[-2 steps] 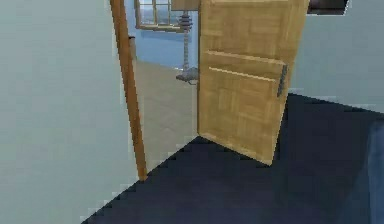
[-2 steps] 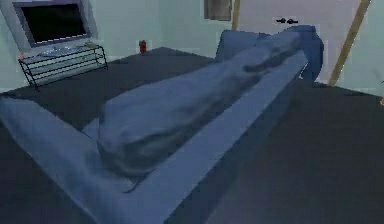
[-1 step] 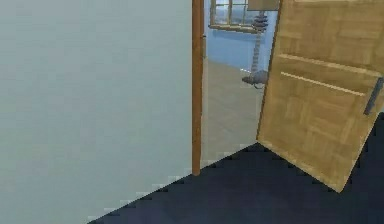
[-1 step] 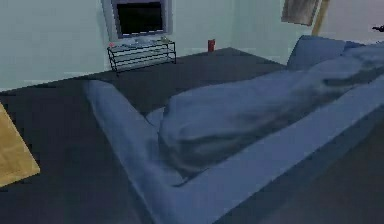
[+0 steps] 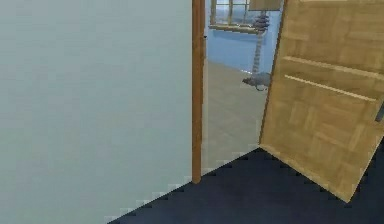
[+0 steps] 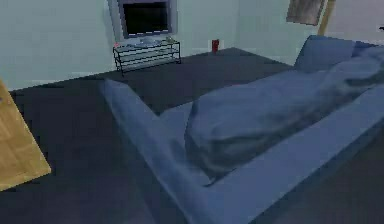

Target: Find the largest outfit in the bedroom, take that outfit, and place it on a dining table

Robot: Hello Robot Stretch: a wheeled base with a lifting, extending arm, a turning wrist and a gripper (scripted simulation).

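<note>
Through a doorway in the forward view a pale floor (image 5: 228, 110) runs into another room, and a small grey heap (image 5: 257, 79) lies on it at the far end. What that heap is cannot be made out. A wooden door frame (image 5: 197, 95) stands just left of the opening, and a wooden door (image 5: 325, 95) swung wide fills the forward view's right.
A pale wall (image 5: 95, 100) covers the forward view's left. Dark floor (image 5: 250, 190) lies before the doorway. In the arm side view a big blue sofa (image 6: 270, 130) stands close, a television (image 6: 146, 18) on a wire stand (image 6: 145, 52) sits by the far wall, with a small red thing (image 6: 215, 45) beside it.
</note>
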